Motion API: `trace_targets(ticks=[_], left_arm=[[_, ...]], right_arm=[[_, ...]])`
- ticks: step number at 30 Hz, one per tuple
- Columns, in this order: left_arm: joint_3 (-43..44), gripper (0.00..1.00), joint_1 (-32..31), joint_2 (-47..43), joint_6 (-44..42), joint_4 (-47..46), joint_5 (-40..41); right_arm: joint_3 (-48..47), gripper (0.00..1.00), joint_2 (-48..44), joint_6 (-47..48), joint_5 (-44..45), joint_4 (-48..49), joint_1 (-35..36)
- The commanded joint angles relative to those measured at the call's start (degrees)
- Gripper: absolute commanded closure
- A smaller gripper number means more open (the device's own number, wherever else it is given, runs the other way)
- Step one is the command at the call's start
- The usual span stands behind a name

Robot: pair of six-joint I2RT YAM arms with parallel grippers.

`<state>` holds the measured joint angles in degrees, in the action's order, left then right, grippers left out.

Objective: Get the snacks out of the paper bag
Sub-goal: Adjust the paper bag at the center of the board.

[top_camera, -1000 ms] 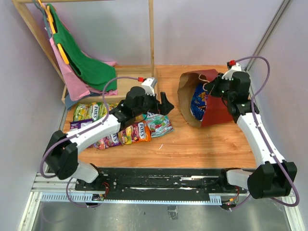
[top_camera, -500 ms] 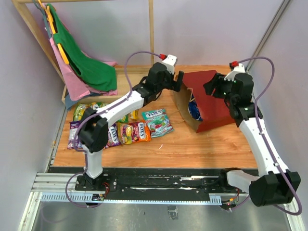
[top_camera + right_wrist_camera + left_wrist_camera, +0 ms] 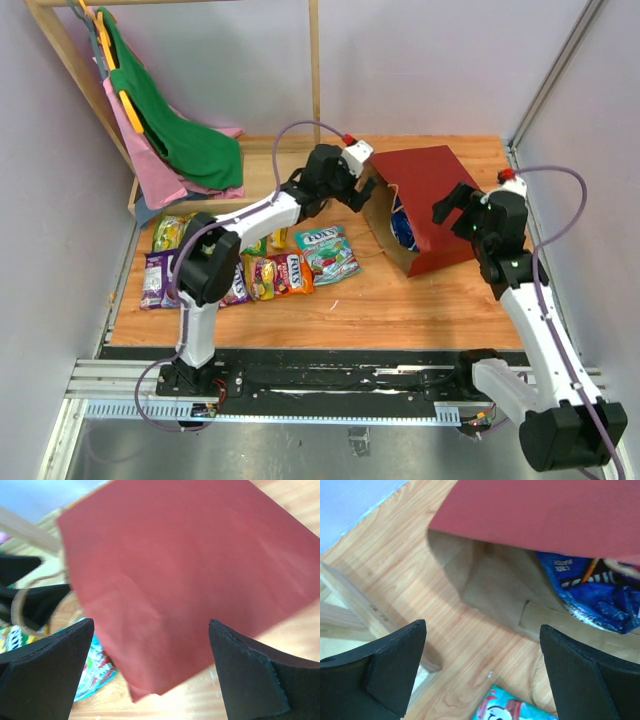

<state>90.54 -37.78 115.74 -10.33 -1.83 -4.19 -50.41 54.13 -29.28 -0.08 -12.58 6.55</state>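
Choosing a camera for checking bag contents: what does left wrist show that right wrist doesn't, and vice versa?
Left wrist only: the paper bag's open mouth and brown inside, with the blue chip bag in it, and a wooden rack base at left.
Right wrist only: a tan loop handle and the left hand at the left edge.
Both: the bag with its red outer side, the wooden table, a teal packet near the bag's mouth, and the camera's own hand open, as with the right hand.
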Motion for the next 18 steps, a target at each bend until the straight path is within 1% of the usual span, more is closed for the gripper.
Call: trace_targets(ticks=[1, 2, 4, 6, 8, 12, 18], left_arm=[[-7.26, 0.00, 3.47, -7.11, 1.53, -8.43, -7.39], [-8.96, 0.00, 3.50, -8.44, 1.60, -10.25, -7.75], [-10.94, 0.00, 3.50, -10.80, 1.75, -11.02, -8.13], [-11.84, 0.00, 3.50, -12.13, 1.70, -10.65, -8.13], [-12.56, 0.00, 3.50, -13.42, 1.53, -10.25, -7.91], [-15.19, 0.00, 3.50, -16.21, 1.65, -10.74, -8.17], [-19.12, 0.00, 3.50, -19.36, 1.39, -11.04, -7.86]], right_arm=[[6.11, 0.02, -6.77, -8.93, 11.16, -5.16, -4.18], [7.41, 0.02, -8.05, -10.93, 11.27, -5.28, -5.51], [8.38, 0.02, -8.45, -13.64, 11.94, -6.48, -6.61], [8.33, 0.02, -6.77, -15.87, 11.66, -7.56, -7.06], [8.56, 0.02, -4.79, -17.83, 9.49, -7.59, -8.28], [9.81, 0.01, -0.87, -20.17, 4.35, -3.11, -10.26], [11.33, 0.01, 2.73, -22.72, 2.28, -1.15, -10.41]])
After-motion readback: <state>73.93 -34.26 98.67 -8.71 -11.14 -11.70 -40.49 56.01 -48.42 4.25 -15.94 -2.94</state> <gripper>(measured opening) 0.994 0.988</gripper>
